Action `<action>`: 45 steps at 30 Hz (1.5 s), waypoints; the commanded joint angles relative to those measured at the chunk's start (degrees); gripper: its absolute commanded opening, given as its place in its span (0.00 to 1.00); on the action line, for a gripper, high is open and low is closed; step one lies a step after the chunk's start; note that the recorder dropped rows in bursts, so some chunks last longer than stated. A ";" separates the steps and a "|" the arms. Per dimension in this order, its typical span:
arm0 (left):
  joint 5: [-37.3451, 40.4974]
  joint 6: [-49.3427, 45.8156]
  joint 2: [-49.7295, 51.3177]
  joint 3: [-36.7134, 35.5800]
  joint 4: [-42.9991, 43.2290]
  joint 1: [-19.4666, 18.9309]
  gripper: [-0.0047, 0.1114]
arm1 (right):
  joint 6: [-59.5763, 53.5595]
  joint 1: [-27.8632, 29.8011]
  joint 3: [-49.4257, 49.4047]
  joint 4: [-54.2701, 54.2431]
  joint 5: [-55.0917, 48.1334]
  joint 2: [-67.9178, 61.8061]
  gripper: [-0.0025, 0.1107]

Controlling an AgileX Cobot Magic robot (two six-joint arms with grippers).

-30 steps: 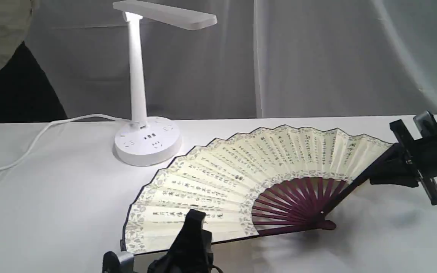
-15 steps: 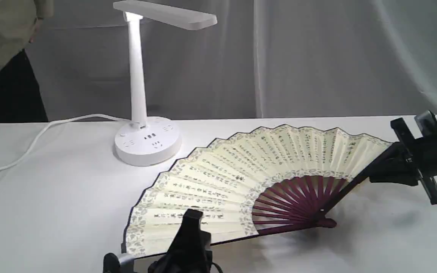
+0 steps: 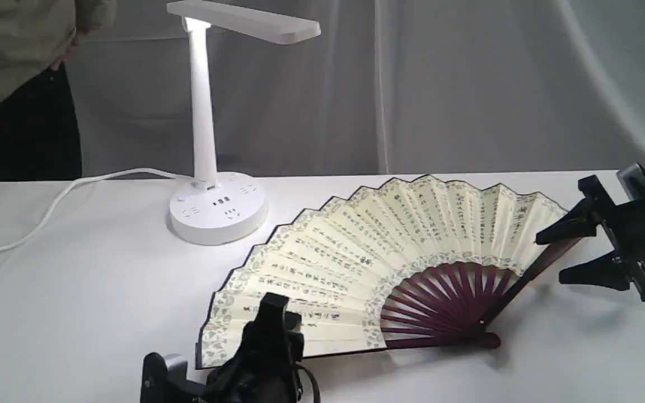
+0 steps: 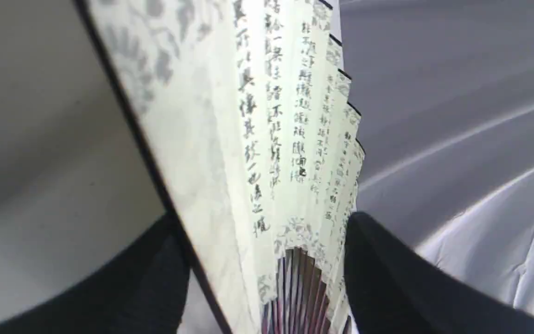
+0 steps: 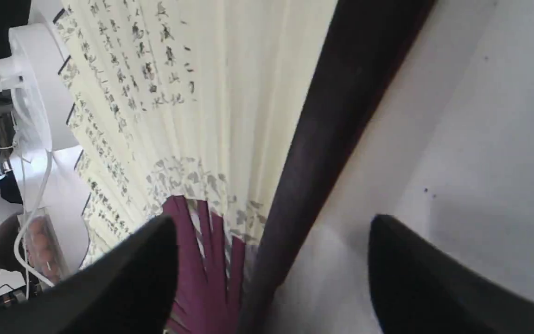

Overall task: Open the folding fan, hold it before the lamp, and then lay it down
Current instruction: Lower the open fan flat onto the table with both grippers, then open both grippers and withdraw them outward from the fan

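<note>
Seems nearly done: folding fan (image 3: 389, 240) lying fully spread beneath left claw (image 4: 264, 220) and right claw (image 5: 274, 221), both gaping, gripping nothing; lamp (image 3: 204, 112) beyond. Only withdrawal remaining.

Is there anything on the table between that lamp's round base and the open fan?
No. The exterior view shows only bare white tablecloth between the lamp and the folding fan; they lie apart.

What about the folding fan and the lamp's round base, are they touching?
Apart. The exterior view shows a narrow strip of white tablecloth between the nearest leaf edge of the folding fan and the round base of the lamp.
</note>
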State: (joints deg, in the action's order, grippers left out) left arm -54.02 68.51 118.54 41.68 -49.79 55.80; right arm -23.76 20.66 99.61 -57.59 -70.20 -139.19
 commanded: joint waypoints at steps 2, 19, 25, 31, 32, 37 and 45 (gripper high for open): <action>7.11 -3.01 -3.51 -0.06 5.94 -3.18 0.49 | 1.22 0.80 0.13 0.40 0.23 1.09 0.58; 33.88 -20.19 -15.26 -0.19 7.04 -13.16 0.49 | 4.22 2.83 0.23 2.11 0.23 3.47 0.58; 41.18 -32.40 -19.80 -0.19 7.20 -17.10 0.46 | 2.76 2.57 0.23 2.14 0.23 5.68 0.51; 46.44 -47.53 -25.01 -0.19 7.20 -21.80 0.25 | 1.15 1.18 0.23 5.72 0.23 8.98 0.31; 47.59 -50.20 -25.99 -0.06 7.20 -22.92 0.21 | 1.10 0.91 0.23 6.34 0.23 9.32 0.28; 55.02 -61.10 -30.10 -0.07 7.20 -30.04 0.04 | 0.20 -2.29 0.23 11.08 0.23 11.13 0.13; 71.42 -69.81 -33.00 1.70 17.44 -44.30 0.04 | 0.77 -8.55 0.23 21.89 0.23 13.57 0.02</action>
State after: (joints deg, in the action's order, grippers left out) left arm 13.37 0.39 86.23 42.35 -35.97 13.64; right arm -22.93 13.16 99.72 -38.37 -69.95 -127.13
